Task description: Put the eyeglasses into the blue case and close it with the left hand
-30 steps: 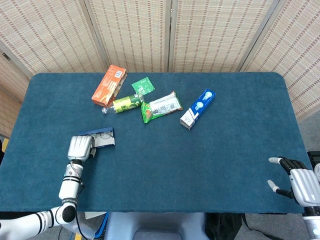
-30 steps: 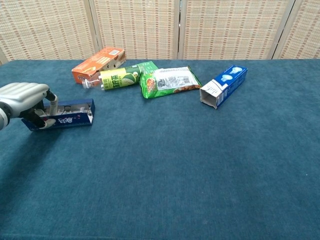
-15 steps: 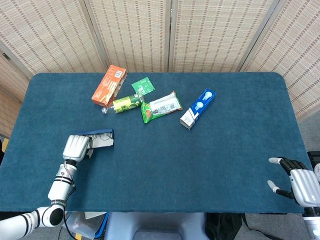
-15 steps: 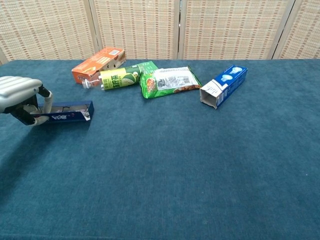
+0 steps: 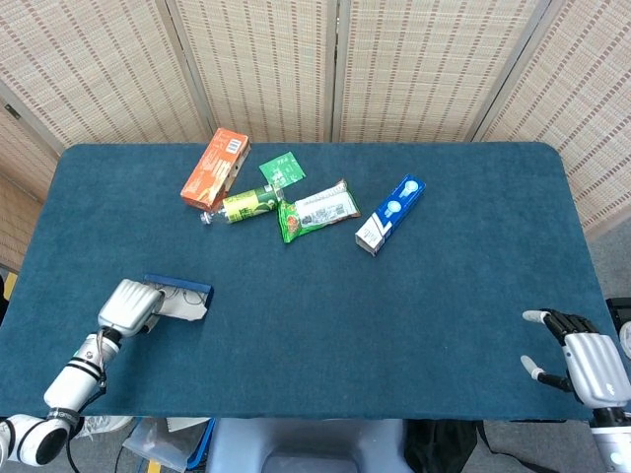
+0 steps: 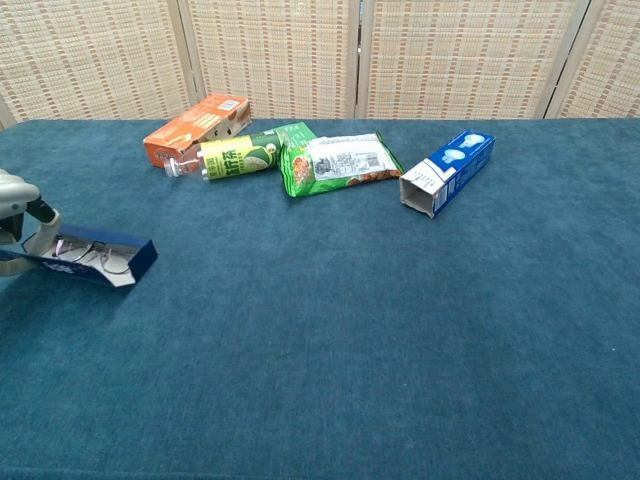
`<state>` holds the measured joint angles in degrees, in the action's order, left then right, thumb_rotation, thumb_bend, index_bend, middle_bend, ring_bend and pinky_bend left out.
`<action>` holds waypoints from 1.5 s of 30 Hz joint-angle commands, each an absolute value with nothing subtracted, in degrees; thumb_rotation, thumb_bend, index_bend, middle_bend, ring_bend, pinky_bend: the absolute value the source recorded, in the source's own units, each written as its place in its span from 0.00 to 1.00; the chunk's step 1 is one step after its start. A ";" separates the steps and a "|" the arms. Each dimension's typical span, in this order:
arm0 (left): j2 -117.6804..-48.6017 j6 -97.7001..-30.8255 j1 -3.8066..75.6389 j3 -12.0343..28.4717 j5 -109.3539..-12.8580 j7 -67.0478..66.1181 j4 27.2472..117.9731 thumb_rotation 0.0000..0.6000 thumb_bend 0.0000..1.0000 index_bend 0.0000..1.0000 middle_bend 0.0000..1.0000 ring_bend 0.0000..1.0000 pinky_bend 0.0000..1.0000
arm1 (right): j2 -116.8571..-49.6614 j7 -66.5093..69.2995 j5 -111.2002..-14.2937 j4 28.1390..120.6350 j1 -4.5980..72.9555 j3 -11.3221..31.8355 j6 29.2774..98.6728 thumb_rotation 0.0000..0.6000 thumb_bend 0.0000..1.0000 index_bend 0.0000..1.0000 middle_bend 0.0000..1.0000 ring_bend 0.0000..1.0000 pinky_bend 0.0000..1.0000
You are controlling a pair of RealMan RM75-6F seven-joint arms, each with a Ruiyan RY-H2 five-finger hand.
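**Blue case in my left robot hand, near the tabletop's left edge**

My left robot hand (image 5: pixel 128 305) grips one end of the open, long blue eyeglass case (image 5: pixel 180 299), down near the left front part of the dark teal carpeted tabletop (image 5: pixel 394 325). In the chest view that robot hand (image 6: pixel 15 200) sits at the frame's left edge and the case (image 6: pixel 85 256) tilts outward from it, its far end angled down toward the cloth. Inside the open case I see the thin wire-framed eyeglasses (image 6: pixel 95 254) — they lie within the walls, lenses pale and hard to make out.

My right robot hand (image 5: pixel 582 360) is at the right front corner of the tabletop, fingers spread apart and holding nothing.

Well apart from the case, toward the back, lies a cluster: an orange cardboard box (image 5: pixel 215 167), a small green sachet (image 5: pixel 282 169), a green-labelled plastic bottle on its side (image 5: pixel 246 206), and a green snack packet with a white label (image 5: pixel 317 210) touching the bottle's end. Just right of the packet lies a blue and white carton printed with light bulbs (image 5: pixel 390 214), one end flap open.
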<state>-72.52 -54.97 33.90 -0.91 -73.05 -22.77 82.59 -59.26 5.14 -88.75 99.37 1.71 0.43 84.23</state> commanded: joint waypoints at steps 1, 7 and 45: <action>-70.71 -54.14 33.77 -1.67 -73.82 -21.60 83.37 1.00 0.50 0.71 1.00 0.99 1.00 | -59.23 4.88 -88.79 99.62 1.70 0.43 84.29 1.00 0.21 0.29 0.29 0.30 0.26; -71.30 -54.53 33.77 -0.56 -74.07 -19.81 82.16 1.00 0.50 0.69 1.00 0.99 1.00 | -59.49 4.63 -88.88 99.79 1.95 0.40 83.92 1.00 0.21 0.29 0.29 0.30 0.26; -79.86 -45.93 42.80 5.97 -51.77 -34.02 69.94 1.00 0.40 0.32 1.00 0.98 1.00 | -59.57 6.31 -88.68 98.67 1.01 -0.09 84.73 1.00 0.21 0.29 0.29 0.30 0.26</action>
<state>-78.54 -46.26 41.99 5.79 -54.11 -31.99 71.44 -59.58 6.30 -88.67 98.67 1.01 -0.09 84.72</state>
